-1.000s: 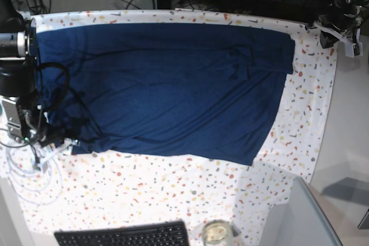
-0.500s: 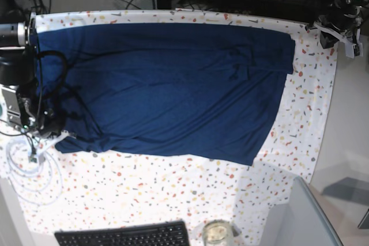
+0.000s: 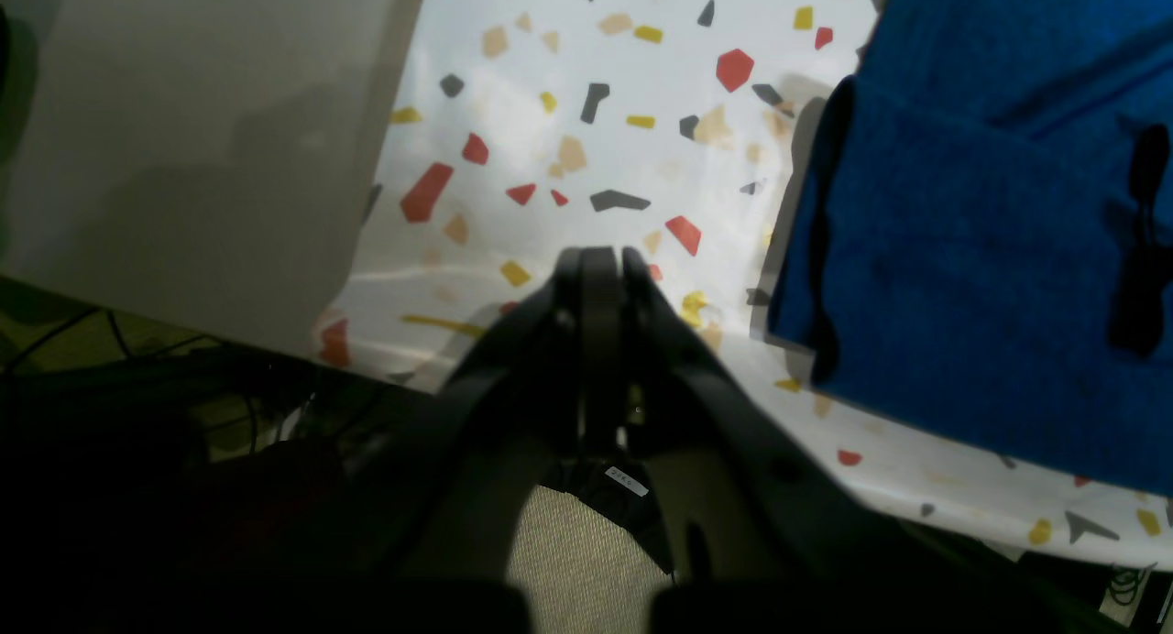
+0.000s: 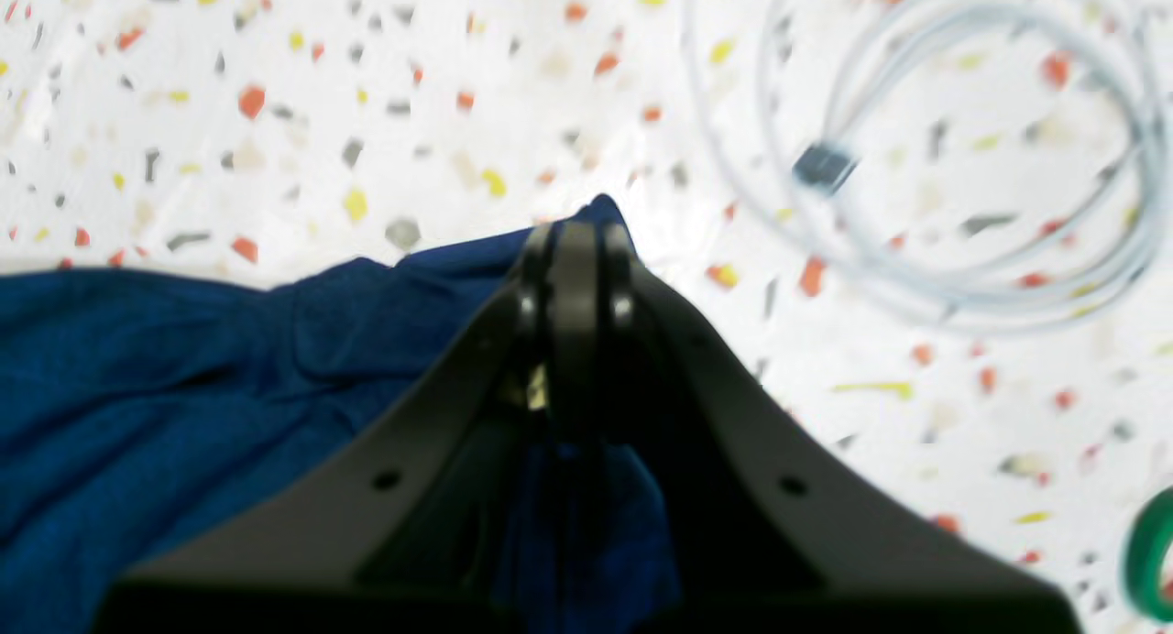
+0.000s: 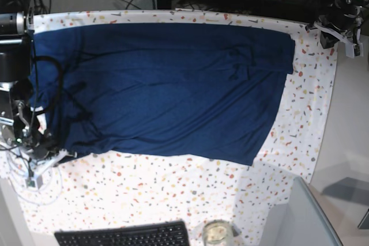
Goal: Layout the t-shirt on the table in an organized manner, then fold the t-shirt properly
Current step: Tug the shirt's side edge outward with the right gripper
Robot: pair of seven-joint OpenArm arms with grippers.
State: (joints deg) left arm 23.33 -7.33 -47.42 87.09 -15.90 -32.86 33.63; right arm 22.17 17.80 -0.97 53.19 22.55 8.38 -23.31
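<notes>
Covering most of the view, the table (image 5: 314, 119) has its speckled white cover under everything, with the t-shirt (image 5: 173, 90) spread across the middle and far side, mostly flat, a few creases near the sleeve on the base view's right.

Step in hand looks like layout, not folding: shirt is roughly squared but the near edge runs crooked and the corner on the base view's left is bunched.

Right gripper (image 4: 575, 240) sits at that bunched corner, jaws clamped together with blue fabric pinched between them; wrist view shows cloth wrapping under the fingertips and poking out just past the tips. So it has the hem corner.

Left gripper (image 3: 600, 263) is at the opposite far corner of the table, jaws closed flat on each other, nothing between them. It hovers over bare cover, just beside the sleeve edge, not touching it.

A white cable (image 4: 926, 167) lies coiled on the cover beside the gripped corner, apart from the cloth.

Next move, my read: let go of the held corner. Left needs to open and take the sleeve side. Watch the cable.
</notes>
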